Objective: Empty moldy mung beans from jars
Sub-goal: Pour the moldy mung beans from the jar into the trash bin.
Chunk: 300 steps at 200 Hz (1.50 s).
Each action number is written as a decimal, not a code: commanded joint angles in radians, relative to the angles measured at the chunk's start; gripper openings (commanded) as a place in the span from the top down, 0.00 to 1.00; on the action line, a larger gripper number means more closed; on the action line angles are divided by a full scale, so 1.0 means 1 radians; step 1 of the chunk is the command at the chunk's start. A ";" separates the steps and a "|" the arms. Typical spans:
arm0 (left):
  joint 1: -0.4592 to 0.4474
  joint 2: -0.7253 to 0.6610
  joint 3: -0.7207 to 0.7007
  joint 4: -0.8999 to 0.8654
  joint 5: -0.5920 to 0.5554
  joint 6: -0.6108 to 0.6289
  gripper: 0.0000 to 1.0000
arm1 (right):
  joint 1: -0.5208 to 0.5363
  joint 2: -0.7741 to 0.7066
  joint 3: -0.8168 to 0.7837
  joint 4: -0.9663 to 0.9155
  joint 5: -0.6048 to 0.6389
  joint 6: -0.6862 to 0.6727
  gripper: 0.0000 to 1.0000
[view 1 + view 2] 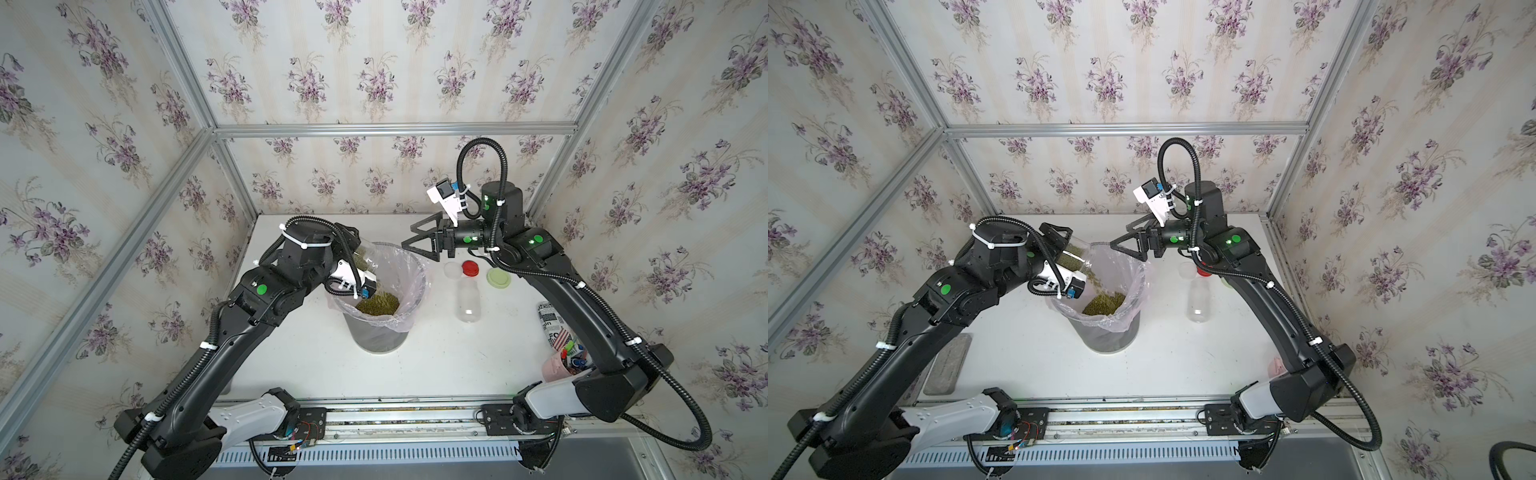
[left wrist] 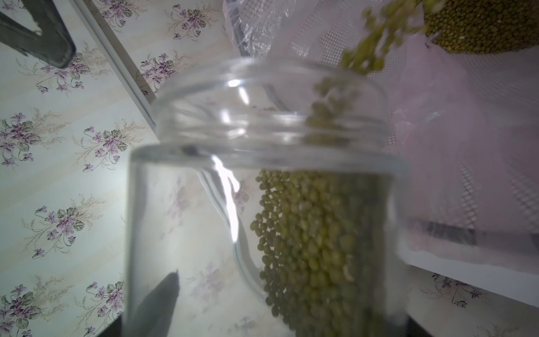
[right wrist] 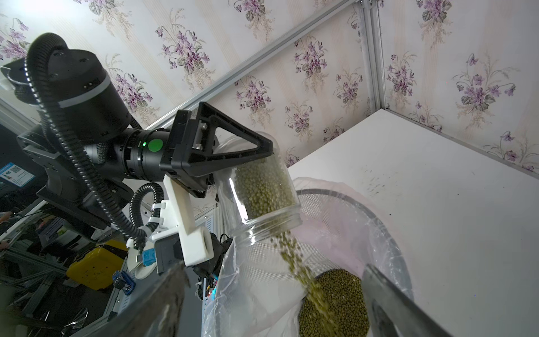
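Observation:
My left gripper (image 1: 353, 245) is shut on a clear lidless jar (image 1: 365, 257), tilted mouth-down over the grey bin (image 1: 378, 336) with its pinkish liner. Moldy mung beans (image 3: 291, 256) stream from the jar (image 3: 262, 192) onto the bean heap (image 1: 378, 303) inside the bin. In the left wrist view the beans (image 2: 320, 248) fill one side of the jar (image 2: 262, 131). My right gripper (image 1: 409, 237) hangs open and holds nothing, above the bin's far right rim. An empty jar (image 1: 468, 299) stands right of the bin, by a white lid (image 1: 452, 269), a red lid (image 1: 470, 268) and a pale green lid (image 1: 498, 277).
A printed black-and-white can (image 1: 550, 324) and a pink cup of pens (image 1: 559, 368) sit under my right arm near the right wall. A grey flat tray (image 1: 946, 365) lies at the table's left edge. Walls close in on three sides.

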 commanded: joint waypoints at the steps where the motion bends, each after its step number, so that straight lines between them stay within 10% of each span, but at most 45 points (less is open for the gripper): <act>1: -0.009 0.008 0.002 0.055 -0.043 0.140 1.00 | 0.002 -0.004 -0.011 0.031 -0.006 -0.005 0.09; 300: -0.048 -0.003 -0.001 0.061 -0.013 0.115 1.00 | 0.231 0.301 0.308 -0.192 0.097 -0.229 0.05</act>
